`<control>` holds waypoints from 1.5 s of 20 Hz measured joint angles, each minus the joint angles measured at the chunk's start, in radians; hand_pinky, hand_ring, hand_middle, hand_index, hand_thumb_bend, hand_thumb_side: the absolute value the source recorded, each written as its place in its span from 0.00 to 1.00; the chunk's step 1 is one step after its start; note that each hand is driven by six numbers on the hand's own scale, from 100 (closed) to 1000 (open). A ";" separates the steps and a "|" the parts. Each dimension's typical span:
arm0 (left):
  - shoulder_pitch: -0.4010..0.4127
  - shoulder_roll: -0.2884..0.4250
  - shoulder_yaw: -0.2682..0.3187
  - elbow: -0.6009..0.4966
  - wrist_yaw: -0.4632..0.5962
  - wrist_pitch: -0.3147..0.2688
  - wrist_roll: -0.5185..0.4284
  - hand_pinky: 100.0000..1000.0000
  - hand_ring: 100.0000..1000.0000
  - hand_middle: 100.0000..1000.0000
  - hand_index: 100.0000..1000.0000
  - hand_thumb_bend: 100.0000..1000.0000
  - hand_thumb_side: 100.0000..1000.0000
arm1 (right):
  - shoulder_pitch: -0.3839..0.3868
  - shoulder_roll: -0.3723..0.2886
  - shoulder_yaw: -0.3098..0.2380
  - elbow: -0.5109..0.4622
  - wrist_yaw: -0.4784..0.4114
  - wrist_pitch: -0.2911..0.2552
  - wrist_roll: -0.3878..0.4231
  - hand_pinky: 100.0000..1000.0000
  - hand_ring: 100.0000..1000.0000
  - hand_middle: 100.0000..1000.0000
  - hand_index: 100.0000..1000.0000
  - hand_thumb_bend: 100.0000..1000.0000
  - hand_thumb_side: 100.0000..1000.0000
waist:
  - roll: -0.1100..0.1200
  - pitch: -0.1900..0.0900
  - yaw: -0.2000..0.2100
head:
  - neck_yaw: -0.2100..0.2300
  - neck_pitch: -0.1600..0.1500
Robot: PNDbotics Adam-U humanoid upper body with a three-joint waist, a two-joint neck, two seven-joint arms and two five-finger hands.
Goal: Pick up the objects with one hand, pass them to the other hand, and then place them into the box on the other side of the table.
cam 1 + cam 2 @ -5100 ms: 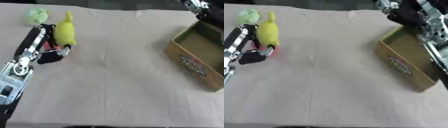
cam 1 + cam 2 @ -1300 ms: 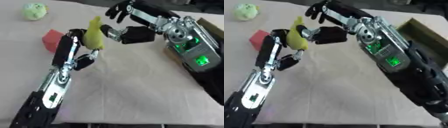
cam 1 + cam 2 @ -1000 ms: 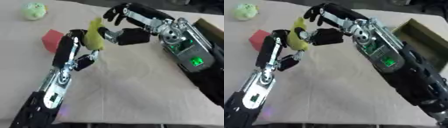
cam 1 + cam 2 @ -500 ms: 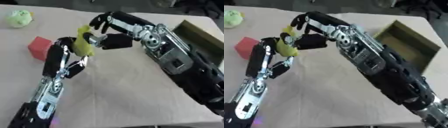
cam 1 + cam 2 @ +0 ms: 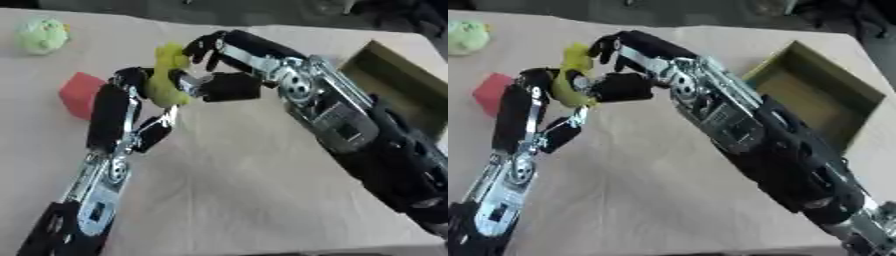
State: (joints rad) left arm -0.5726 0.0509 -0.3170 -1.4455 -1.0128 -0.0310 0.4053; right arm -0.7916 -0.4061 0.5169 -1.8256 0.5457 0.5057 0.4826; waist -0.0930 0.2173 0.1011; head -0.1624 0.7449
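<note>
A yellow pear-shaped object (image 5: 166, 80) is held above the table, left of centre. My left hand (image 5: 131, 82) reaches up from the lower left with its fingers curled round the object's lower body. My right hand (image 5: 229, 85) comes in from the right. Its fingers (image 5: 199, 47) curl beside the object's narrow top, and its thumb side touches the body. The open cardboard box (image 5: 824, 100) stands at the right edge of the table, behind my right arm.
A red cube (image 5: 80, 92) lies on the beige cloth just left of my left arm. A pale green ball (image 5: 42, 36) rests at the far left corner. My right forearm (image 5: 367, 145) crosses the table's right half.
My left hand moved the yellow object to the right. My right hand came across from the box side and closed in on it. The camera has also shifted.
</note>
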 measured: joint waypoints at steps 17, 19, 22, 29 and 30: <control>-0.003 -0.017 -0.007 -0.017 -0.112 -0.012 0.033 0.27 0.32 0.31 0.44 0.17 0.00 | -0.001 0.042 0.009 0.059 -0.021 0.040 -0.004 0.91 0.73 0.75 0.88 0.17 0.89 | 0.000 0.000 -0.002 | 0.000 0.001; -0.007 -0.018 -0.009 -0.018 -0.121 -0.016 0.033 0.27 0.32 0.31 0.44 0.18 0.00 | -0.001 0.043 0.010 0.065 -0.026 0.041 -0.006 0.91 0.73 0.75 0.87 0.17 0.88 | 0.000 0.000 -0.002 | 0.000 0.001; -0.008 -0.021 -0.013 -0.023 -0.137 -0.023 0.035 0.27 0.32 0.31 0.44 0.19 0.00 | -0.002 0.046 0.014 0.073 -0.036 0.040 -0.007 0.91 0.73 0.75 0.87 0.16 0.87 | 0.000 0.000 -0.002 | 0.000 0.001; -0.010 -0.025 -0.016 -0.028 -0.160 -0.033 0.037 0.27 0.33 0.31 0.44 0.19 0.00 | -0.009 0.051 0.015 0.083 -0.052 0.042 -0.011 0.90 0.71 0.70 0.82 0.17 0.72 | 0.000 0.000 -0.002 | -0.002 0.001; -0.010 -0.025 -0.017 -0.028 -0.162 -0.034 0.038 0.27 0.33 0.31 0.44 0.19 0.00 | -0.009 0.051 0.015 0.083 -0.057 0.044 -0.013 0.90 0.70 0.69 0.81 0.17 0.71 | 0.000 0.000 -0.002 | -0.002 0.001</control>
State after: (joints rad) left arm -0.5831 0.0255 -0.3340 -1.4730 -1.1746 -0.0646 0.4428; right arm -0.8003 -0.3555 0.5315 -1.7423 0.4883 0.5498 0.4694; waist -0.0934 0.2173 0.0993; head -0.1646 0.7463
